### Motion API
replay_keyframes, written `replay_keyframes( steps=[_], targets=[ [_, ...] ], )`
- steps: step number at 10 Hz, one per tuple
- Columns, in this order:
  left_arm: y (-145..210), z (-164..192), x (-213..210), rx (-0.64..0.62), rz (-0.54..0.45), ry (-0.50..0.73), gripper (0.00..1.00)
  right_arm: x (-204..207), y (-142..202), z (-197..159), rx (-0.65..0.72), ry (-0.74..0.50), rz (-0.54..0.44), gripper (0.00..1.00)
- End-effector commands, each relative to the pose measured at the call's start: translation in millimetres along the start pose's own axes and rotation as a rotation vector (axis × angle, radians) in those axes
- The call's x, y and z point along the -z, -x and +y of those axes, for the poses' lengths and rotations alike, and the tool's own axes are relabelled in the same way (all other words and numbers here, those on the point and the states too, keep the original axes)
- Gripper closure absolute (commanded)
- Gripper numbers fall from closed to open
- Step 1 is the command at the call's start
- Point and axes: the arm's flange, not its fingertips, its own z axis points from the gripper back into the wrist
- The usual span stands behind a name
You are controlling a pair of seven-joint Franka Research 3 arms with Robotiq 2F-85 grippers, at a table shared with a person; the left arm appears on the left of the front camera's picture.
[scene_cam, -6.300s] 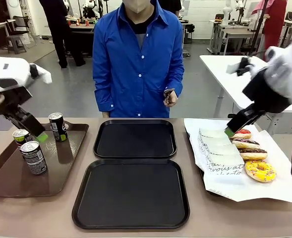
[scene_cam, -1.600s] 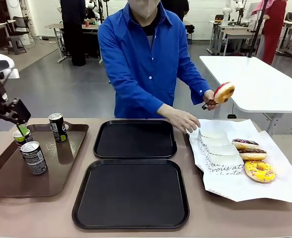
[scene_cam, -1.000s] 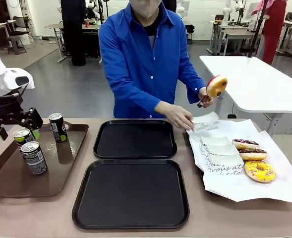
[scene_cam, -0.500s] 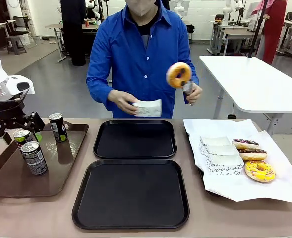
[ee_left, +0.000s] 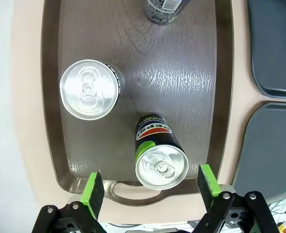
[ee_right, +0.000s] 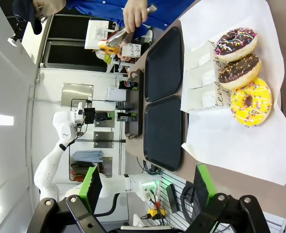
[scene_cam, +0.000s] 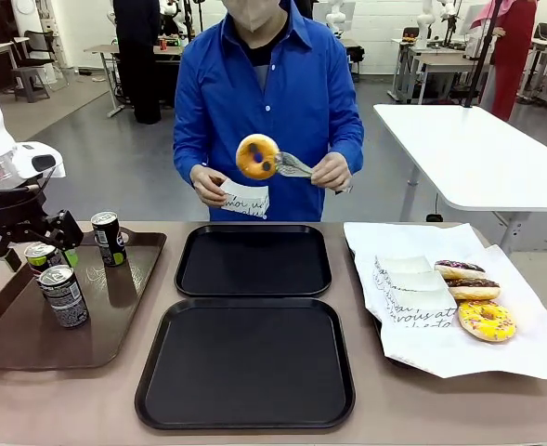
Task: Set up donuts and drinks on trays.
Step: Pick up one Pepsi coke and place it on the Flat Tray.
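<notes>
At the left of the worktop (scene_cam: 87, 409), over the brown tray (scene_cam: 13, 334): left end effector (ee_left: 151, 188), fingers spread wide, nothing gripped. Between its green pads (ee_left: 93, 190) in the wrist view, the silver top of one can (ee_left: 161, 166), upright, touched by neither pad. On the same tray, a near can (scene_cam: 63, 295) and a far can (scene_cam: 109, 238), both upright, all three apart from one another.

In the middle, two black trays in line: far tray (scene_cam: 253, 260) and near tray (scene_cam: 245, 362), edges just beside each other.

At the right, on a white paper sheet (scene_cam: 440, 358): three donuts in a touching row, a sprinkled chocolate donut (scene_cam: 459, 269) farthest, a chocolate donut (scene_cam: 475, 288) with small light-brown bits next, a yellow sprinkled donut (scene_cam: 487, 321) nearest. Just left of them, a stack of white sleeves (scene_cam: 412, 293).

Right end effector (ee_right: 147, 190) high over that side, fingers wide apart, nothing held.

At the far side, a person: one hand (scene_cam: 332, 172) with tongs (scene_cam: 293, 165) clamped on an orange donut (scene_cam: 257, 156) in mid-air beyond the far tray; other hand (scene_cam: 208, 183) with a printed paper sleeve (scene_cam: 243, 197).
</notes>
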Motion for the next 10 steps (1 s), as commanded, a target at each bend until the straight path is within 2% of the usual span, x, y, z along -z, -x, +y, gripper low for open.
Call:
replay_keyframes(
  steps=[1,4,7,10],
  targets=[
    [0.2,-6.4,1.6,0.017,0.006,-0.001,0.00,0.1,-1.9,-0.7,-0.017,-0.027,-0.011,0.00],
    [-0.6,-15.3,16.2,0.007,0.002,-0.021,0.00,0.1,-1.9,-0.7,-0.017,-0.027,-0.011,0.00],
    [-7.2,-15.1,25.6,0.076,-0.027,-0.078,0.00,0.1,-1.9,-0.7,-0.017,-0.027,-0.011,0.00],
    [-11.1,-15.4,42.0,0.119,-0.029,-0.075,0.00,0.1,-1.9,-0.7,-0.017,-0.027,-0.011,0.00]
  ],
)
